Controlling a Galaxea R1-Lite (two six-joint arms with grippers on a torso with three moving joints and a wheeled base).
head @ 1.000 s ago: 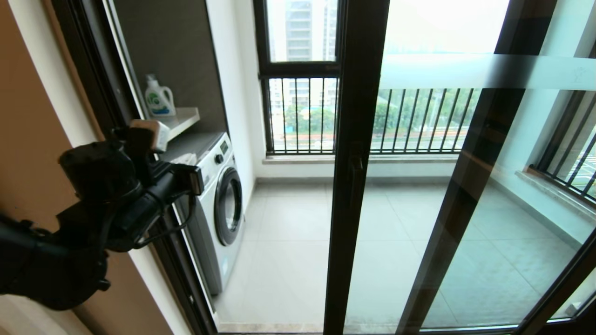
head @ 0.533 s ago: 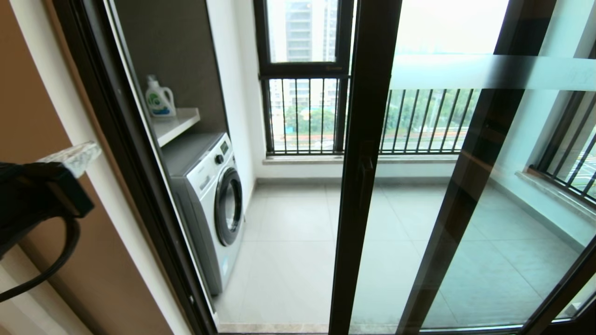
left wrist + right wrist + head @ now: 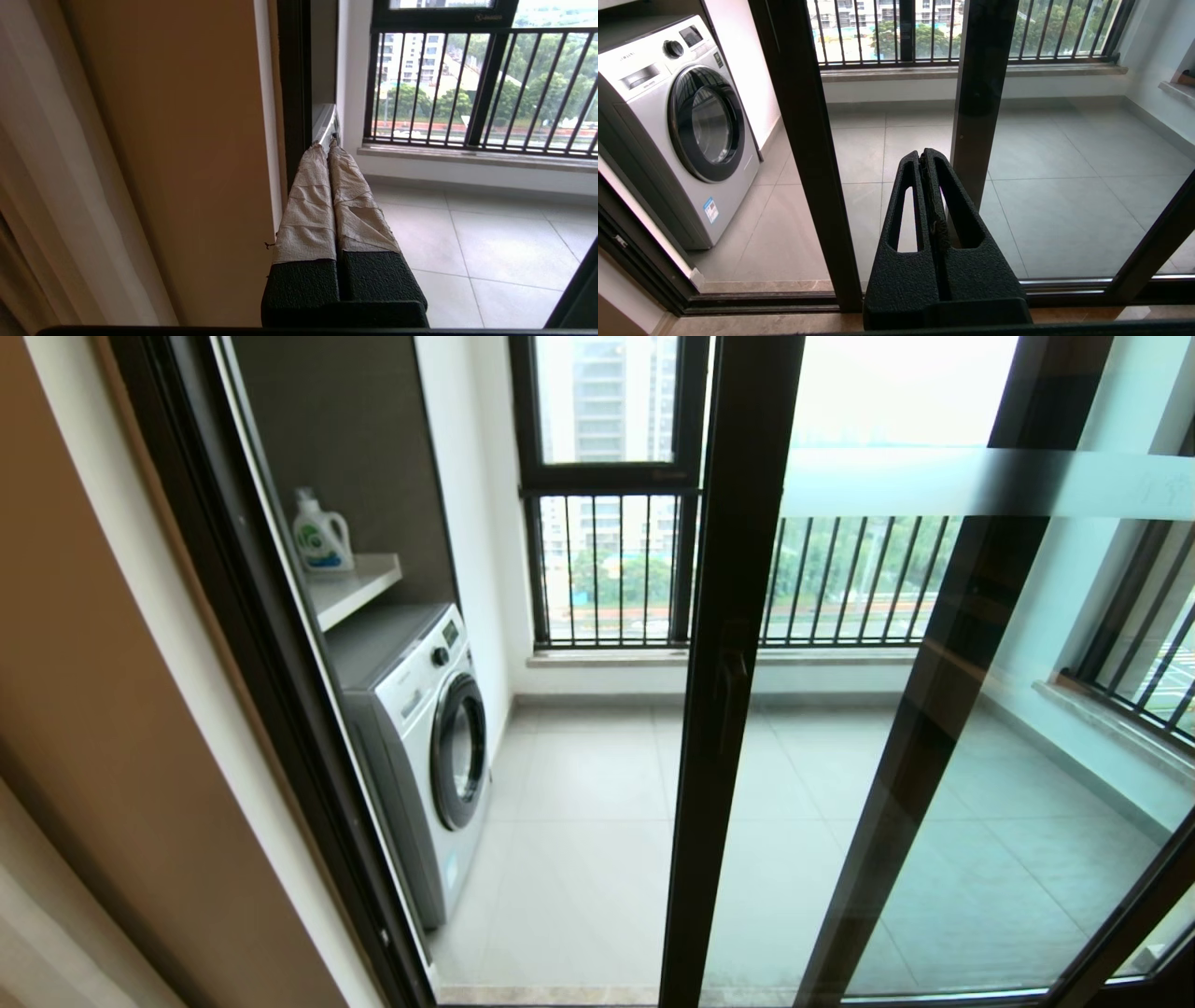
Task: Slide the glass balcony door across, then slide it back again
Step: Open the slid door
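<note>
washer [image 3: 425, 747] left, glass balcony door [image 3: 738, 663] right, seemingly half-open

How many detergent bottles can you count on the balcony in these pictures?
1. A white detergent bottle stands on the shelf above the washing machine, at the left of the balcony. Others may be hidden behind the wall.

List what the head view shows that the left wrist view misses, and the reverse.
Head view only: the dark-framed glass balcony door, slid partly open, the white washing machine and the white detergent bottle. Left wrist view only: the left end effector, tape-wrapped fingers shut, beside the tan wall. Both: the black window railing and tiled floor.
</note>
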